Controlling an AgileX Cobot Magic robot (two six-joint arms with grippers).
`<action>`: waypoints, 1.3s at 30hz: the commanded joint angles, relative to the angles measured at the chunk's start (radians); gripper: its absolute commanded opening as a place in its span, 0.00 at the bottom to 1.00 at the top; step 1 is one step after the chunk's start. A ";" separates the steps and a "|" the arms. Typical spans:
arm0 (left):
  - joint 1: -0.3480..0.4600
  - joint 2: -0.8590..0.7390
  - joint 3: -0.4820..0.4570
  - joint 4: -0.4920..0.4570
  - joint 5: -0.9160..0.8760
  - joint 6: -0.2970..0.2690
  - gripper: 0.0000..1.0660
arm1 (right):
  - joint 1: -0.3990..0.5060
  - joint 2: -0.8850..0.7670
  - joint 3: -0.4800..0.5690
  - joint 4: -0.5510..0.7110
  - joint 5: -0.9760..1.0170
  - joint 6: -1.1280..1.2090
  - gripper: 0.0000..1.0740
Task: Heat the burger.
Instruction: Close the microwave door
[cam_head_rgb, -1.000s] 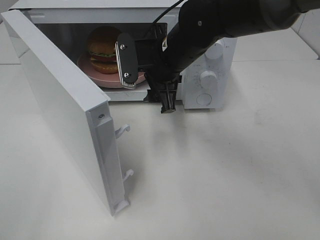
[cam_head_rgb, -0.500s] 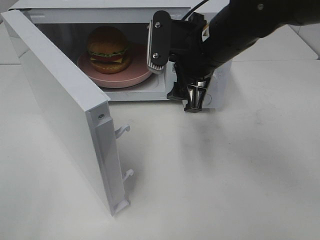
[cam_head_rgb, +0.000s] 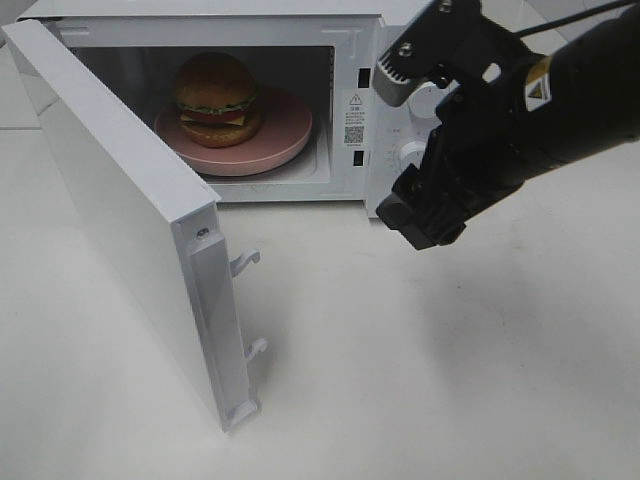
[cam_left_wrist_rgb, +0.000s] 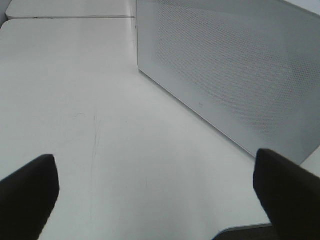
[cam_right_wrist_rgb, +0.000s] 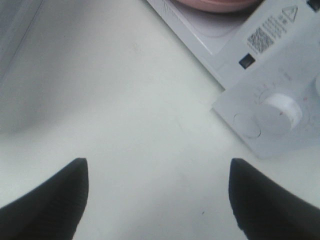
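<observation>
Burger loaded, door open, heating not yet begun.
The right gripper (cam_right_wrist_rgb: 160, 205) hung wide open and empty before the control panel; the left gripper (cam_left_wrist_rgb: 155, 200), equally wide and empty, sat near the door's (cam_head_rgb: 120, 220) dotted face. The burger (cam_head_rgb: 214, 98), glossy domed bun over lettuce, rested on the smooth pink plate (cam_head_rgb: 285, 135) inside the boxy white microwave (cam_head_rgb: 345, 60). Shutting the door and turning the round dial (cam_right_wrist_rgb: 282, 111) apparently remained.

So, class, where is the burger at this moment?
In the exterior high view the burger sits on the pink plate inside the microwave, toward the left of its cavity, with the door swung open on the left.
</observation>
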 joint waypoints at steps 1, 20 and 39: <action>-0.004 -0.015 -0.001 -0.002 -0.013 -0.006 0.92 | -0.003 -0.048 0.045 -0.002 0.016 0.121 0.71; -0.004 -0.015 -0.001 -0.002 -0.013 -0.006 0.92 | -0.003 -0.330 0.162 -0.002 0.495 0.365 0.71; -0.004 -0.015 -0.001 -0.002 -0.013 -0.006 0.92 | -0.071 -0.654 0.162 0.007 0.721 0.388 0.71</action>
